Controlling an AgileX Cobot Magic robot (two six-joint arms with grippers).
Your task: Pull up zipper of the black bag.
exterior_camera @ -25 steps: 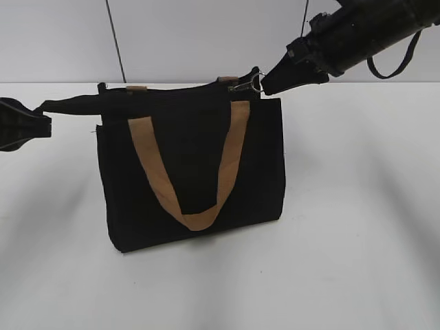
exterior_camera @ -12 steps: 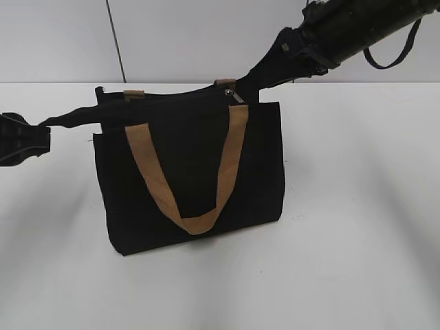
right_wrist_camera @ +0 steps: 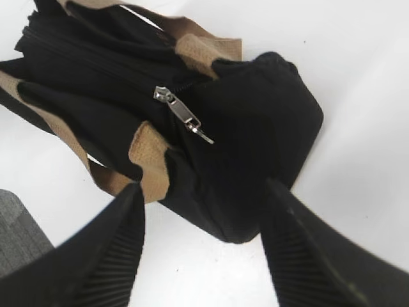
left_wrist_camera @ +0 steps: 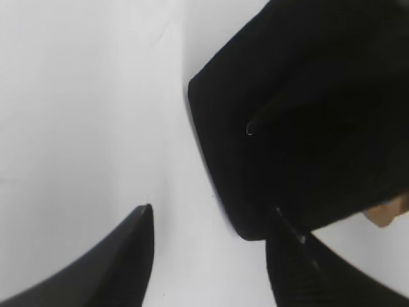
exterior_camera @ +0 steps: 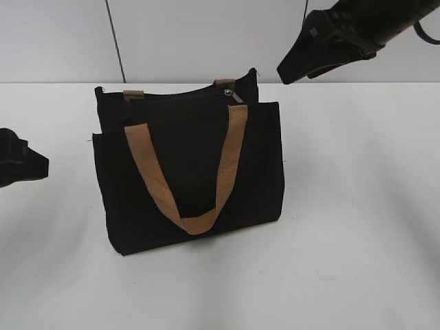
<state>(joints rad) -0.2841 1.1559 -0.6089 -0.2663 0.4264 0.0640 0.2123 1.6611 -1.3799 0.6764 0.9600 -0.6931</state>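
Observation:
The black bag [exterior_camera: 192, 165] stands upright on the white table, its tan strap handle [exterior_camera: 185, 172] hanging down its front. The zipper runs along its top edge, with the silver pull [exterior_camera: 234, 96] near the right end; the pull also shows in the right wrist view [right_wrist_camera: 184, 118] lying free on the black fabric. My right gripper [exterior_camera: 285, 74] is open and empty, above and to the right of the bag. My left gripper [exterior_camera: 38, 165] is open and empty, left of the bag and apart from it; the left wrist view shows a bag corner [left_wrist_camera: 300, 128] ahead.
The white table [exterior_camera: 357, 227] spreads around the bag. A pale wall with a thin dark vertical line [exterior_camera: 115, 41] stands behind. A grey patch [right_wrist_camera: 16, 236] shows at the lower left of the right wrist view.
My right gripper let go of the zipper pull and rose up to the right. My left gripper let go of the bag's left end and drew back left. The bag top settled.

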